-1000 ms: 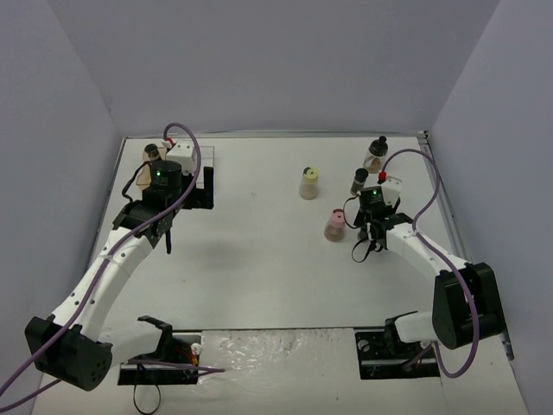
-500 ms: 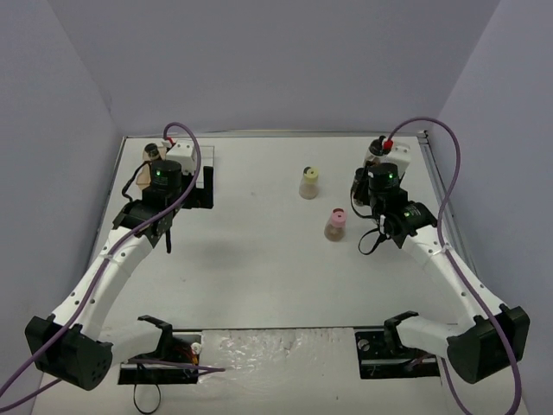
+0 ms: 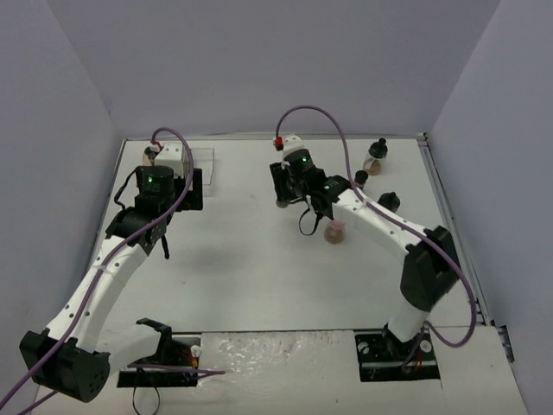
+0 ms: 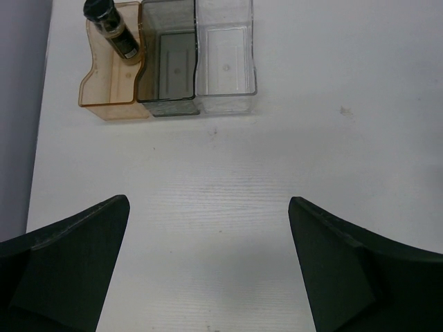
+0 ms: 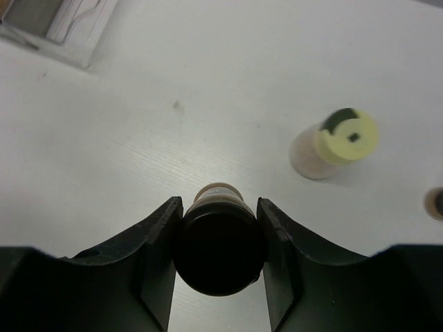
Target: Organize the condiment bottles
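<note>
My right gripper [image 3: 281, 192] [image 5: 220, 205] is shut on a narrow dark black-capped bottle [image 5: 220, 245] and holds it near the table's middle, left of the yellow-capped bottle [image 5: 336, 142]. The pink-capped bottle [image 3: 335, 230] stands below the right arm. Another narrow dark bottle [image 3: 360, 177] and two clear knob-capped bottles [image 3: 376, 154] [image 3: 389, 201] stand at the back right. One dark bottle [image 4: 111, 28] [image 3: 151, 154] stands in the tray's brown section [image 4: 111, 83]. My left gripper [image 3: 194, 186] [image 4: 208, 207] is open and empty, raised in front of the tray.
The tray's grey section [image 4: 169, 72] and clear section [image 4: 225, 66] hold nothing. In the top view the left wrist covers most of the tray [image 3: 207, 160]. Walls enclose the table at the back and both sides.
My right arm has swung from the right side to the table's middle, past the yellow-capped bottle. My left gripper has shifted slightly to the left.
</note>
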